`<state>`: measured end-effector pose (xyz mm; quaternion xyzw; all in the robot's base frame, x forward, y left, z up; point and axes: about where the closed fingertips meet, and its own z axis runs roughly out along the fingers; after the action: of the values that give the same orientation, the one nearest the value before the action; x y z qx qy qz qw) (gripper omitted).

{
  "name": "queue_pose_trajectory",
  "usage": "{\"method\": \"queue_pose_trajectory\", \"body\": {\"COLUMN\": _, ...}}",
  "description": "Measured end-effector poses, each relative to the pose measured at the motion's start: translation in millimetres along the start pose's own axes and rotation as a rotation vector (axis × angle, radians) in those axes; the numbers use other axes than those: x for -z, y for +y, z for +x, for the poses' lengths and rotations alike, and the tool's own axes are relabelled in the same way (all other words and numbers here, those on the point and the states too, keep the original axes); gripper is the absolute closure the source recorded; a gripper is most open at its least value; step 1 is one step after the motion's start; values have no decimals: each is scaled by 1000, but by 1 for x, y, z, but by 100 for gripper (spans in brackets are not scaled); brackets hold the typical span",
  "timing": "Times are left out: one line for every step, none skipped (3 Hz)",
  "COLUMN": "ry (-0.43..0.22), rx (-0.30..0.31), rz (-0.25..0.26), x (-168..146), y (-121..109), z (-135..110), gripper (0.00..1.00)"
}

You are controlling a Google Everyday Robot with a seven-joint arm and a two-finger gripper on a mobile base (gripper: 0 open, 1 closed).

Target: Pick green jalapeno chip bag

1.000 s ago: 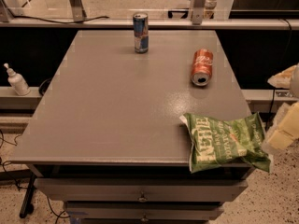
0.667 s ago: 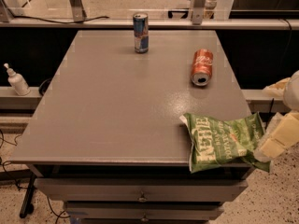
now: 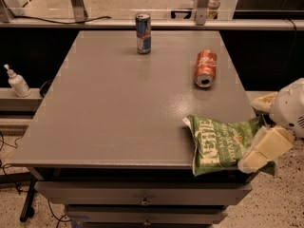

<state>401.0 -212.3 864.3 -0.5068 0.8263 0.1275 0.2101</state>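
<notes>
The green jalapeno chip bag (image 3: 221, 145) lies flat at the front right corner of the grey table (image 3: 118, 103), its white "Kettle" lettering running sideways and its lower edge hanging over the table's front. My gripper (image 3: 264, 125) comes in from the right edge of the view, at the bag's right end. It is open: one cream finger (image 3: 265, 149) lies over the bag's lower right corner, and the other sits above and behind the bag's right end. The bag rests on the table, not lifted.
A blue can (image 3: 143, 33) stands upright at the back middle of the table. An orange-red can (image 3: 205, 68) lies on its side at the back right. A white pump bottle (image 3: 18, 82) stands on a ledge to the left. Drawers are below the tabletop.
My gripper has moved down and to the left, closer to the bag; its lower finger now overlaps the bag's right corner. The bag and cans have not moved.
</notes>
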Motion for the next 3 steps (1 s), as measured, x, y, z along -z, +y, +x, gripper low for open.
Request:
{"method": "queue_pose_trajectory", "body": {"ry": -34, "rx": 24, "rz": 1, "x": -11, "y": 9, "z": -2, "gripper": 16}}
{"method": "queue_pose_trajectory", "body": {"ry": -57, "rx": 42, "rz": 8, "x": -16, "y": 16, "z": -2, "gripper": 41}}
{"method": "queue_pose_trajectory", "body": {"ry": -69, "rx": 47, "rz": 14, "x": -16, "y": 20, "z": -2, "gripper": 62}}
